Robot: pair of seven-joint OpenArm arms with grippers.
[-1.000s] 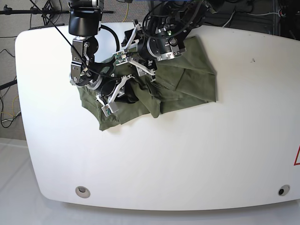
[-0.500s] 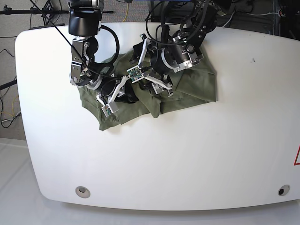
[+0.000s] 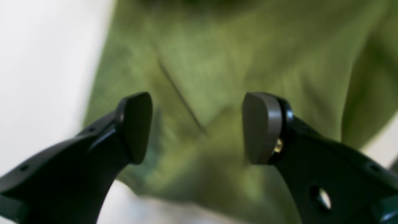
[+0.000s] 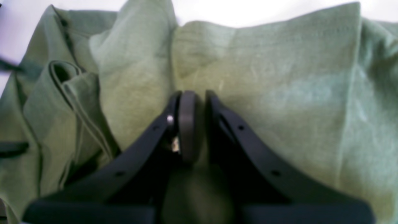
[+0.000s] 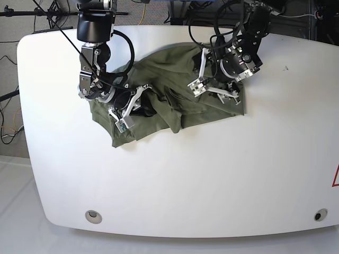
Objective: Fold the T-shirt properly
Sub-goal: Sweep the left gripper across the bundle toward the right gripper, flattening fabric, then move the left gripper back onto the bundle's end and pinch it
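White and glossy, the rounded tabletop (image 5: 185,180) filled most of the base view, with cables and stands lying on the grey floor behind its far edge. Toward that far edge, across the middle of the tabletop, lay the T-shirt (image 5: 159,108), a crumpled olive-green heap spread between the two arms.

On the left arm, the left tool (image 3: 197,127) stood spread wide, its two dark rounded pads (image 3: 261,127) well apart with nothing between them. It hung over the cloth near the shirt's right-hand edge in the base view (image 5: 214,90); the pads were well above the fabric, not touching it.

On the right arm, the right tool (image 4: 194,124) was pressed nearly together, its black fingers pinching a raised fold of the T-shirt, green cloth bunching up between and below them. In the base view it (image 5: 127,108) sat low on the shirt's left part.

Both tools had matte black curved fingers with small holes along them and smooth grey-black pads. The fabric looked thin and soft, with a fine woven grain. A hemmed edge (image 4: 67,90) curled into a loop at the left of the right wrist view, and a seam line (image 3: 180,96) ran diagonally across the cloth under the left tool. The garment lay uneven, with several overlapping layers, ridges and a corner (image 5: 119,142) sticking out toward the near side.
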